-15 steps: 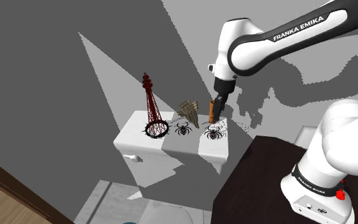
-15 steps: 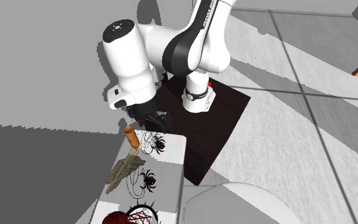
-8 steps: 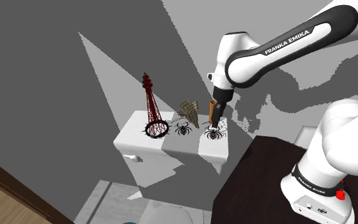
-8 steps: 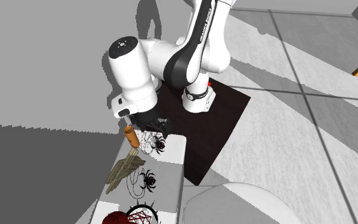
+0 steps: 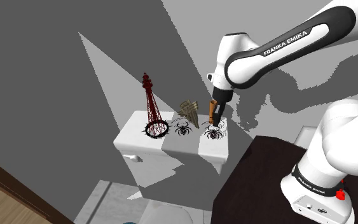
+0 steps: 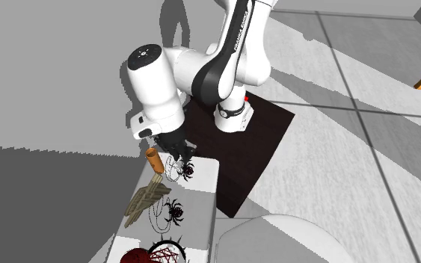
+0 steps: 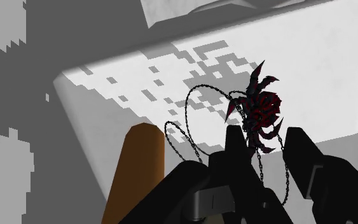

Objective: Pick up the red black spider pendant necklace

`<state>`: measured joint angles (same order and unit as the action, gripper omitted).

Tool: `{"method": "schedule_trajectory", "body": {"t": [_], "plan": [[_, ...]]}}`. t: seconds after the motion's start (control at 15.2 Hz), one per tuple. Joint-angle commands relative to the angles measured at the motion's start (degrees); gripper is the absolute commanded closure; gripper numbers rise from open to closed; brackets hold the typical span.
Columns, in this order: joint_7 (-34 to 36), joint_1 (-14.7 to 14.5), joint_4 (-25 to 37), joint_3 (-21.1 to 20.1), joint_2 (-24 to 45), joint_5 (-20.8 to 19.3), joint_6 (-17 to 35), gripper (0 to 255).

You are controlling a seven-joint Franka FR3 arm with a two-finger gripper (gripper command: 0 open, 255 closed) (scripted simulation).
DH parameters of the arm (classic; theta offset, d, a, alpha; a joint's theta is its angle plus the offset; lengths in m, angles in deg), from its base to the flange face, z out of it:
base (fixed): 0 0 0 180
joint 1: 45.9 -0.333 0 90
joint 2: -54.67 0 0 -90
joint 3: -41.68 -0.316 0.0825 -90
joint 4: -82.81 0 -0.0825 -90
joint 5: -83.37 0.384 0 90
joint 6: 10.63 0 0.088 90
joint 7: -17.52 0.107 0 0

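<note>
While the red tower (image 5: 149, 102) and a second spider (image 5: 182, 128) sit untouched toward the shoulder view's left of the tank lid (image 5: 130, 133), the gripper (image 5: 213, 122) has come down at the lid's right end. Its fingers (image 7: 234, 145) stand apart, straddling the spider pendant necklace (image 7: 261, 109) without clasping it. Closing looks next.

The spider pendant necklace (image 7: 261, 111) has a dark red body with black markings and curved, pointed black legs spread out around it. Its thin black chain trails away from the body in loose loops. It lies flat on the white toilet tank lid (image 5: 136, 130), at the lid's right end in the shoulder view (image 5: 213, 133). The pendant's lower legs and a strand of chain sit between the parted fingers of the claw (image 7: 263, 137).
</note>
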<state>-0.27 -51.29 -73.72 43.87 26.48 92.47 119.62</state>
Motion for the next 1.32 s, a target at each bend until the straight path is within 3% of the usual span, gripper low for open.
{"method": "schedule_trajectory", "body": {"t": [0.0, 1.25], "plan": [[0.0, 0.0, -0.1, 0.0, 0.2, 0.0, 0.0, 255], [2.2, 0.6, 7.8, -0.3, -6.0, -1.4, -13.9, 255]]}}
